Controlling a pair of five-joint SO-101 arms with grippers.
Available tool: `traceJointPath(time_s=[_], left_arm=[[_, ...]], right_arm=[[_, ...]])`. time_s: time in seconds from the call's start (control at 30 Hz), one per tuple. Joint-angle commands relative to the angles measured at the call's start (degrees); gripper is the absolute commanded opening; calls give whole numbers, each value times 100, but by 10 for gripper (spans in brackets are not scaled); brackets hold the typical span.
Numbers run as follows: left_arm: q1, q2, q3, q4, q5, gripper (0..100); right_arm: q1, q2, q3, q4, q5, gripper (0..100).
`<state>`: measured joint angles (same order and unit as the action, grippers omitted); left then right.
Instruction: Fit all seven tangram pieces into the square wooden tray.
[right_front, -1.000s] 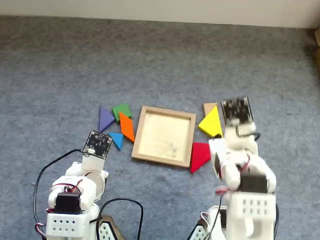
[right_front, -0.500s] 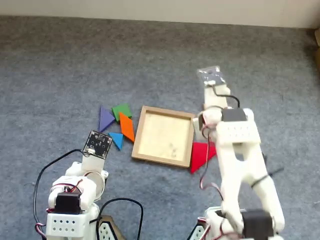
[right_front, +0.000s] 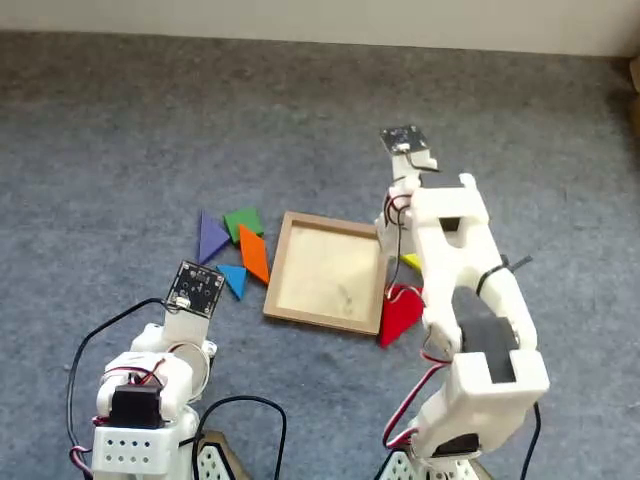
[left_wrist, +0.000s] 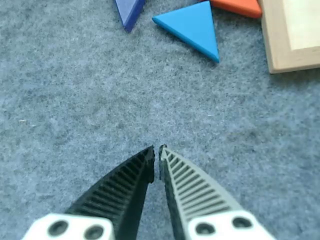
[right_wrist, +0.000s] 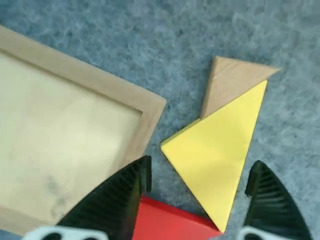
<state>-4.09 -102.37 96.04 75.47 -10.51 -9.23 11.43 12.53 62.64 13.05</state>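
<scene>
Right gripper (right_wrist: 200, 169) hangs wide open astride the yellow triangle (right_wrist: 222, 145), just beside the wooden tray (right_wrist: 150, 107); closing could drag along the abutting tan piece (right_wrist: 227, 80).

Item 1: grey covering (right_front: 140, 130), short-piled and carpet-like, spread over the tabletop out to the near, left and right edges of the high view; fibres mottled light and dark.
Item 2: pale band (right_front: 300, 18), plain, running along the far edge of the covering.
Item 3: brown object (right_front: 635, 85), cut off at the right edge; kind not discernible.
</scene>
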Motion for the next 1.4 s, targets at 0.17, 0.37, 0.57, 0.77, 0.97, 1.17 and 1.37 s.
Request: traceJointPath(time_s=[0.17,0.37,0.57,0.77,0.97,1.17,1.37], left_arm=[[31,-145,110,26,44,46],[31,-145,110,26,44,46],[31,-145,110,26,44,46],[31,-145,110,26,44,46],[31,-145,110,26,44,46],[31,-145,110,26,44,46],[31,-145,110,26,44,46]], right_arm=[[13,356,-426,4,-53,302],[215,681,-760,4,-62,302],[215,752,-1033,40,-413,302],[215,787,-1182,22,-457,302],[233,796,-1182,13,-932,302],[251,796,-1182,4,-949,301],[251,804,-1182,4,-949,300]])
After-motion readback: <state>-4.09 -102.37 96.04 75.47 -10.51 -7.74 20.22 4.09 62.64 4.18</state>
